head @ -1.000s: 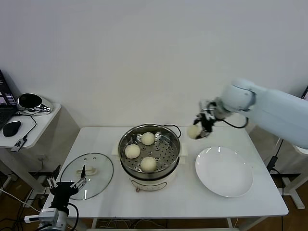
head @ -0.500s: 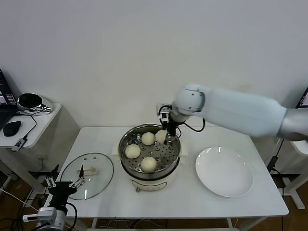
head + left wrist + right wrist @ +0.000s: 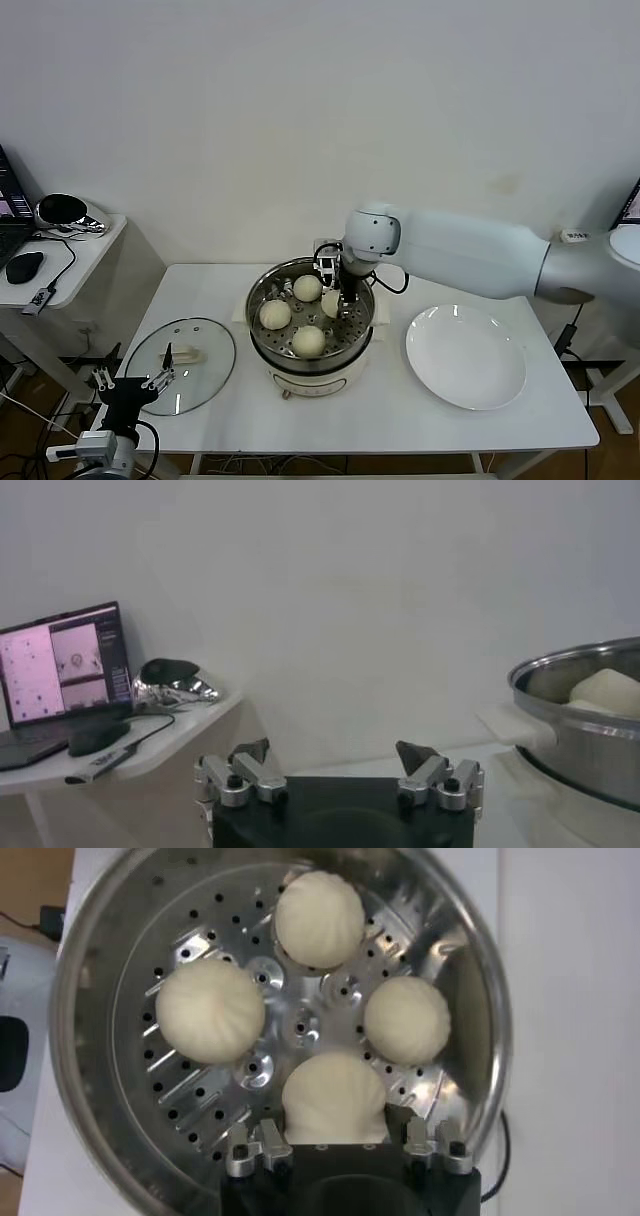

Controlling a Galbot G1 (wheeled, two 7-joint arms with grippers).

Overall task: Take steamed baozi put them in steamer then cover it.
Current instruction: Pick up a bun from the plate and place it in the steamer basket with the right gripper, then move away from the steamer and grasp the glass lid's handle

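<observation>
Head view high and wide, left wrist low and sideways, right wrist close overhead, all sharing the steamer (image 3: pixel 311 315).

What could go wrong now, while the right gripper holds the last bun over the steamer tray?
The right gripper holds the fourth pale round bun above the perforated tray of the shiny steel steamer pot. Released too high, it might roll against the nearest bun. The fingers could also dent the soft dough.

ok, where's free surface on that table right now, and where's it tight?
Free: the tabletop between the glass lid and the wall, the front edge below the steamer, and the bare white plate. Tight: the steamer tray, with three baozi plus a fourth in the right end effector. Left end effector idles off the front-left corner.
</observation>
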